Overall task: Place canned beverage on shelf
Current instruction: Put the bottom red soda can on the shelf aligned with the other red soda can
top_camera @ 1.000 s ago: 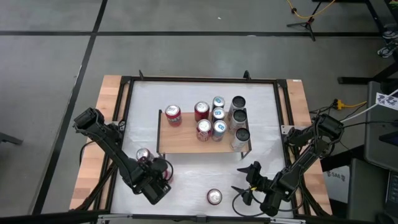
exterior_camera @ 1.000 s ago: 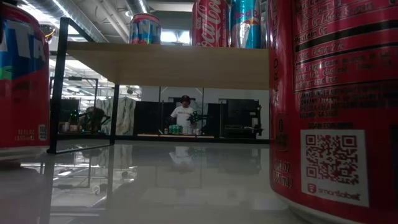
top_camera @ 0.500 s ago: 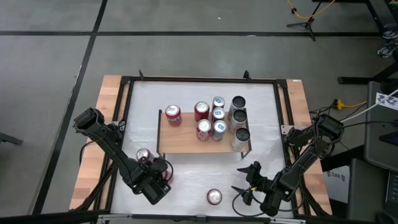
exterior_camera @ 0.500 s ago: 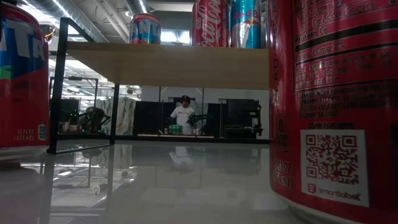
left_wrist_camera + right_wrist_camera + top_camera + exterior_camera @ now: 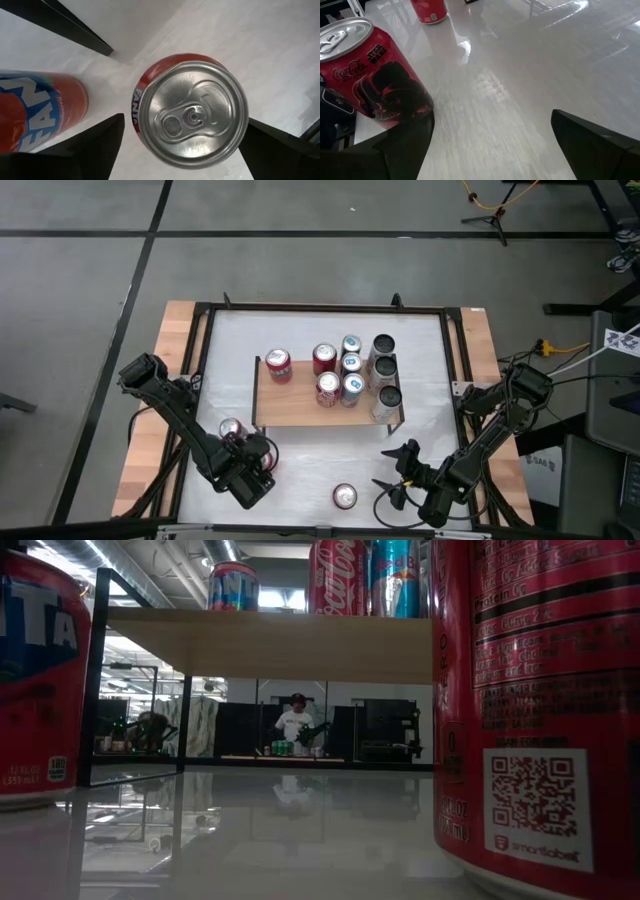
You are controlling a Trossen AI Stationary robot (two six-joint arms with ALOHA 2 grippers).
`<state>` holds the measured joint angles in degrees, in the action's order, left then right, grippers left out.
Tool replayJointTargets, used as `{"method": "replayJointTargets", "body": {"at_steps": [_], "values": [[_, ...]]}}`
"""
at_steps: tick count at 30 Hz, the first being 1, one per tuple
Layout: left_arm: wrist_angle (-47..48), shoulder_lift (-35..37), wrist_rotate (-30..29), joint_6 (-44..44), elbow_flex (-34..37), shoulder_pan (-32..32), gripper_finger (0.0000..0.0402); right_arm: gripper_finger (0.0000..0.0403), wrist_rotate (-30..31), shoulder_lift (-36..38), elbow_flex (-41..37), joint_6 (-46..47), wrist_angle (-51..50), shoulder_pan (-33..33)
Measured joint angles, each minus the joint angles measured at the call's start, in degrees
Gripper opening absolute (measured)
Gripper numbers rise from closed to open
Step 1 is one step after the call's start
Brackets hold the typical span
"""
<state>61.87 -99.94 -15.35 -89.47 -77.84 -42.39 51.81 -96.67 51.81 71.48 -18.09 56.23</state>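
Note:
A red Fanta can (image 5: 231,429) stands upright on the white table, in front of the shelf's near left corner; it also shows in the low view (image 5: 40,690). My left gripper (image 5: 243,448) is open above it, and its fingers (image 5: 100,145) stand close on either side of the can's top (image 5: 192,112). The shelf (image 5: 300,408), a wooden board on thin black legs (image 5: 270,645), carries several cans. My right gripper (image 5: 393,473) is open and empty near the table's near right edge. A red Coca-Cola can (image 5: 344,497) stands beside it (image 5: 370,75). My left gripper comes at the Fanta can from above, pointing down, with one finger on each side of the can's wall just below the rim (image 5: 142,100). The can's top hides the right fingertip, and I cannot tell whether it touches the can. The can stands upright on the table.
Several cans stand in rows on the shelf's right half (image 5: 350,375); its left near part is bare wood. The Coca-Cola can fills the low view's right (image 5: 530,710). A black frame (image 5: 205,330) borders the table. A person (image 5: 297,725) stands far behind.
In the low view the Fanta can has shifted a little toward the near edge and shows larger, still upright on the table. Both arms stay where they were.

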Motion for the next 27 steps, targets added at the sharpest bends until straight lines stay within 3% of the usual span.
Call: {"method": "replayJointTargets", "body": {"at_steps": [5, 19, 27], "values": [[-0.01, 0.01, -0.04, 1.07, 0.0, 0.0, 0.0354, 0.0392, -0.02, -0.01, 0.0, 0.0, -0.02, 0.0], [0.13, 0.23, -0.2, 14.23, 0.0, 0.12, 0.0354, 0.0392, -0.01, -0.01, -0.02, 0.0, -0.01, 0.0], [0.17, 0.26, -0.31, 28.31, 0.0, 0.7, 0.0354, 0.0392, -0.02, -0.01, -0.02, 0.0, 0.0, 0.0]]}}
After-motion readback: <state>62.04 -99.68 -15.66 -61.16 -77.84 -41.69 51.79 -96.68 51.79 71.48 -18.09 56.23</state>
